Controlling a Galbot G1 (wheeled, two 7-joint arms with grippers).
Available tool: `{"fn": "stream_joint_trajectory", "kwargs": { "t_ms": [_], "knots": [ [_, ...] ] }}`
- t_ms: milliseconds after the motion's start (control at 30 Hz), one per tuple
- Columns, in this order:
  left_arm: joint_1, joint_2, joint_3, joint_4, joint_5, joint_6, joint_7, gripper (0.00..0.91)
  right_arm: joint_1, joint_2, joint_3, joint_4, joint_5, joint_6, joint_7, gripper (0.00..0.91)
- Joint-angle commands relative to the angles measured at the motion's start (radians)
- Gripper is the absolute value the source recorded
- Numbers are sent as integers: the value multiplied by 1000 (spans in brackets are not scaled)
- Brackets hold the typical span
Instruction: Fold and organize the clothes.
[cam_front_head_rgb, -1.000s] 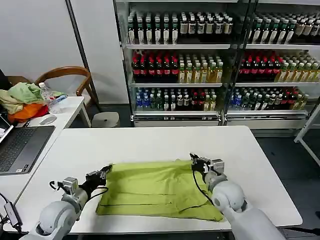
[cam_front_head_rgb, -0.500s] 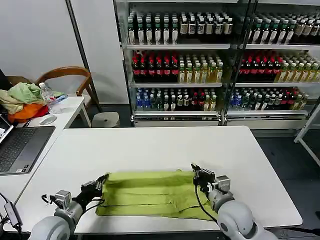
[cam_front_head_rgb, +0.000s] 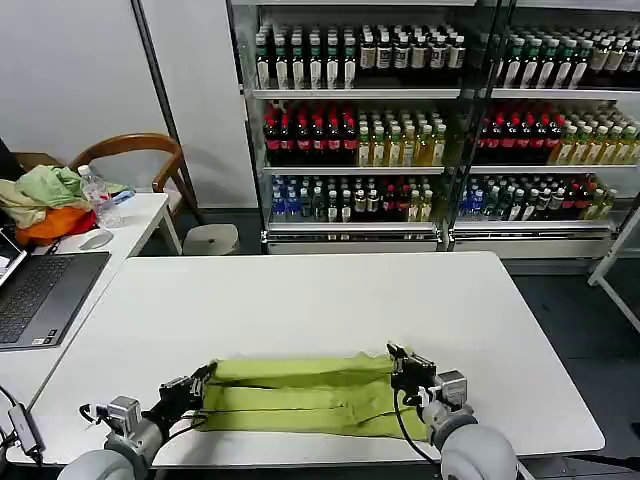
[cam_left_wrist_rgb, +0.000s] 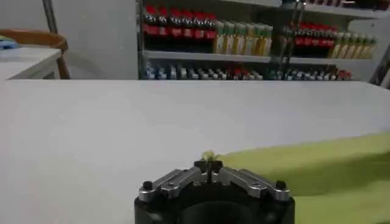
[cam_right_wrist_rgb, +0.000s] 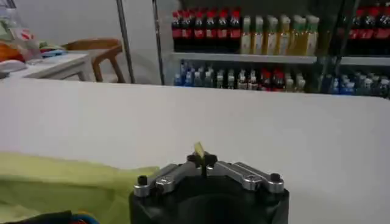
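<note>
1. A glass-fronted metal shelving unit (cam_front_head_rgb: 440, 120) spans the far side of the room, its shelves stocked with rows of dark, red, yellow and green bottled drinks.
2. A plain white wall (cam_front_head_rgb: 70, 80) stands to the left of the shelving.
3. The floor (cam_front_head_rgb: 570, 300) is dark grey.
4. A broad white rectangular table (cam_front_head_rgb: 330, 300) occupies the foreground.
5. A second white side table (cam_front_head_rgb: 140, 215) stands at left, carrying an open dark grey laptop (cam_front_head_rgb: 40, 295) and a clear plastic water bottle (cam_front_head_rgb: 97, 195).
6. A curved-back wooden chair (cam_front_head_rgb: 140, 155) stands behind the side table.
7. A low round white stool (cam_front_head_rgb: 212, 240) sits on the floor near the shelving.
</note>
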Motion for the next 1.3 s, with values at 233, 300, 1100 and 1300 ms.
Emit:
{"fn": "stream_joint_trajectory", "kwargs": {
  "t_ms": [233, 300, 1100, 1300],
  "knots": [
    [27, 8, -8, -8, 2, 2, -1, 50, -49, 9, -5, 24, -65, -12, 40, 0],
    [28, 6, 4, -5, 9, 1, 0, 50, -50, 10, -9, 10, -73, -11, 39, 0],
    [52, -71, 101, -146, -45, -14, -406, 907, -217, 4, 143, 174, -189, 101, -12, 907],
    [30, -100, 144, -97, -68, -6, -471, 907, -229, -2, 172, 192, -190, 95, -19, 907]
  ]
}}
